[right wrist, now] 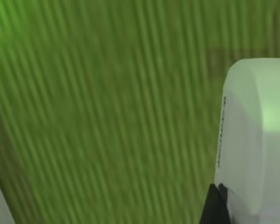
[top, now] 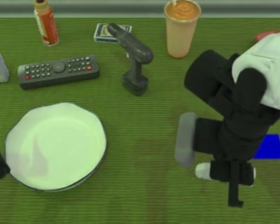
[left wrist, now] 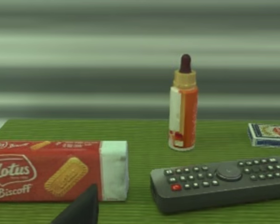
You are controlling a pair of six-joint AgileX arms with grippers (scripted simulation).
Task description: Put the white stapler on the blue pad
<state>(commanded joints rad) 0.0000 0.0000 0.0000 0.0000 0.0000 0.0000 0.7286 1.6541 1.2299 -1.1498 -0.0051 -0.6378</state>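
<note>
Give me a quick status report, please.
Right end effector down over the white stapler, grip unclear. Blue pad beside it, partly hidden by arm. Left arm parked at table's left edge.

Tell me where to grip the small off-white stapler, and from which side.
Grip the small off-white stapler across its narrow middle, from above: it lies flat with its long axis left-right in the top view, and the right gripper is over that middle.

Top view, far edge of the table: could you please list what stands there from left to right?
Orange-and-white squeeze bottle → blue-edged card box → dark grey cordless drill → tall orange paper cup.
</note>
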